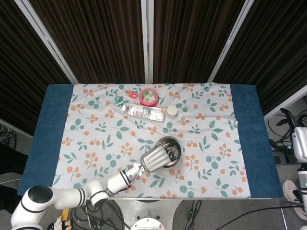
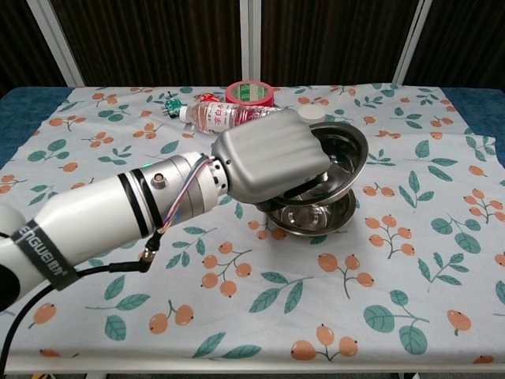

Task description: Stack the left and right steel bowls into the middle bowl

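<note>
Left hand, head view: sits over the near rim of the middle bowl on the tabletop; right hand parked off the right edge, grip state cannot tell. Chest view: left hand grips a steel bowl, tilted, just above the middle bowl. Step in hand: placing the first bowl. Next move likely needs levelling, lowering, then releasing.

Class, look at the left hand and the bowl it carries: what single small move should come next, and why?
Probably lower and level the held bowl into the middle bowl, then let go. The left hand grips it tilted, directly above the middle bowl, its rim not yet seated.
</note>
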Controlling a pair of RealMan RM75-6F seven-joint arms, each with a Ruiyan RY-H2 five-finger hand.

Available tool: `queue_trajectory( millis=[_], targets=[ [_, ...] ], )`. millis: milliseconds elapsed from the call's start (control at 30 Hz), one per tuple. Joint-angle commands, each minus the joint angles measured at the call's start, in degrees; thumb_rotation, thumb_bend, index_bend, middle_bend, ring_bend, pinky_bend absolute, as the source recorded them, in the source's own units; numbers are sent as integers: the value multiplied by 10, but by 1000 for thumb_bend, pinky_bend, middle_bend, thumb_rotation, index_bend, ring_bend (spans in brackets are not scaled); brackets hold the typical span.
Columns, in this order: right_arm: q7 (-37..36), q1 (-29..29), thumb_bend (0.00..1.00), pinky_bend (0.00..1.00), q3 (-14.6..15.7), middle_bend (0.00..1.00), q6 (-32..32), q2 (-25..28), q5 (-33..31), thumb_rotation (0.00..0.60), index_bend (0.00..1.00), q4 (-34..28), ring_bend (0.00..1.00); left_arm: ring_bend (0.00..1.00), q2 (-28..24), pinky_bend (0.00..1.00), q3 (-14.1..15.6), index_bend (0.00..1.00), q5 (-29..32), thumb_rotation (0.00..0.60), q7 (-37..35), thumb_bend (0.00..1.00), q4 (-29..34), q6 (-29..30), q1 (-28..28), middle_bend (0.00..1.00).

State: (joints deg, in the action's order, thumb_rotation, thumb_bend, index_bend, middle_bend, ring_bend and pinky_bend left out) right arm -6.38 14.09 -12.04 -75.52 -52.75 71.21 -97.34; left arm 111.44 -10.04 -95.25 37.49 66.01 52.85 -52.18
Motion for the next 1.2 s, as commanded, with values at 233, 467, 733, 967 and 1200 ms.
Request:
queue_trajectory(
  millis=[233,467,733,967,1200],
  targets=[
    [3,5,127,827,-7,379,11,-13,-13,600,105,20,865,877,-25,935,35,394,-13,600,-67,200,6,3,-14,660],
    [9,3,127,827,-5,378,8,-16,-9,600,105,17,865,851,-76,923,31,378,1,600,-21,188,51,22,0,615],
    [20,-2,101,778,7,372,-33,-50,48,600,130,36,731,537,-224,682,37,330,122,600,37,137,181,91,126,427],
    [32,-7,93,232,42,209,-59,-128,113,600,208,127,158,85,-300,260,86,146,119,500,-134,44,178,197,237,108],
    [54,-11,90,92,56,108,-43,-153,105,600,141,143,14,84,-309,241,112,146,111,476,-223,36,129,276,314,108]
  ],
)
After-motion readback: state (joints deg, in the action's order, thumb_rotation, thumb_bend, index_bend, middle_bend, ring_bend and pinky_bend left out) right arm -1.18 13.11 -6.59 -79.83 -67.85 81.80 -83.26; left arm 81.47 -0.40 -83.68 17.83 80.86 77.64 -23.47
